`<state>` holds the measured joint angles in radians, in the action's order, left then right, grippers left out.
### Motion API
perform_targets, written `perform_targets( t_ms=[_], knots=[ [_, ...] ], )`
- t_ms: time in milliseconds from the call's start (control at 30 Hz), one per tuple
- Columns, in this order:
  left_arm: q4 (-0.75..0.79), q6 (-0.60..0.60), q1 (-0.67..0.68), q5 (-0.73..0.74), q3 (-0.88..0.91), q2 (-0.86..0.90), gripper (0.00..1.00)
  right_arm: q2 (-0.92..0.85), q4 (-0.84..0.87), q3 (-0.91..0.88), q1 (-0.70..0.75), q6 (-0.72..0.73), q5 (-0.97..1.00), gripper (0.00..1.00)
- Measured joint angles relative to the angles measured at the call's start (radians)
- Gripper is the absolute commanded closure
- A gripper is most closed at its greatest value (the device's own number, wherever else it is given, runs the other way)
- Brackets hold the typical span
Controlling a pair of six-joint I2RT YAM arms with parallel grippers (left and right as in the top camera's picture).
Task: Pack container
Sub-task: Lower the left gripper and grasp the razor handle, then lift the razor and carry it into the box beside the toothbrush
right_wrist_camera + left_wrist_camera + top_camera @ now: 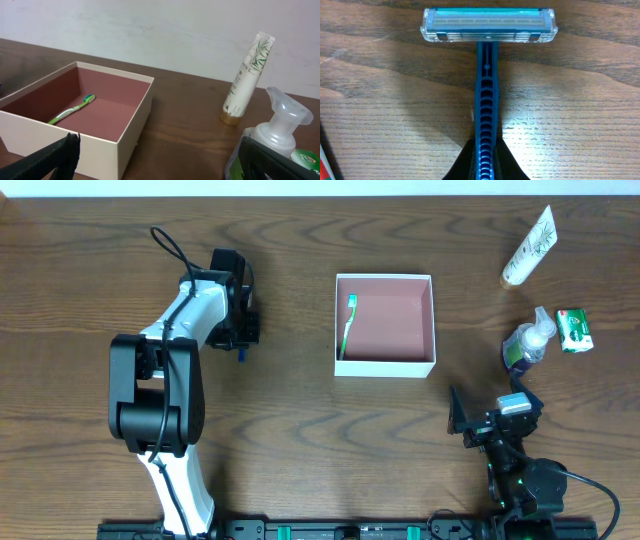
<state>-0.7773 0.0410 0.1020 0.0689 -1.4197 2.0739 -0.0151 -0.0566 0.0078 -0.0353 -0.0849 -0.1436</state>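
– The container (385, 367), how far packed?

– Barely. It sits on the worktop (300, 440) between the two arms, well apart from the left jaws and ahead and to the left of the right jaws. Only a green toothbrush (348, 325) lies inside, along one wall; the rest of the pink floor is bare.

– And the jaws?

– The left gripper (486, 167) is clamped on the handle of a blue razor (487, 95), whose head points away from it. Whether the razor is off the wood I cannot tell. The right gripper (490, 420) stands wide open, holding nothing.

– What remains?

– By my reckoning, most of it. The razor must go in, then the pump bottle (527, 340) just ahead of the right jaws, the green soap box (574, 328) beside it, and the tube (528, 245) farther off.
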Motion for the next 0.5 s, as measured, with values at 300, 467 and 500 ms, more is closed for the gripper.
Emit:
perform_targets(
  t_ms=[300,467,500],
  knots=[
    [-0.008,0.009,0.009,0.004,0.000,-0.068,0.94,0.000,0.000,0.000,0.000,0.000,0.000,0.01],
    [-0.009,0.016,0.053,0.055,-0.006,-0.196,0.93,0.000,0.000,0.000,0.000,0.000,0.000,0.01],
    [-0.010,0.021,0.071,0.063,-0.013,-0.229,0.94,0.000,0.000,0.000,0.000,0.000,0.000,0.01]
  ],
)
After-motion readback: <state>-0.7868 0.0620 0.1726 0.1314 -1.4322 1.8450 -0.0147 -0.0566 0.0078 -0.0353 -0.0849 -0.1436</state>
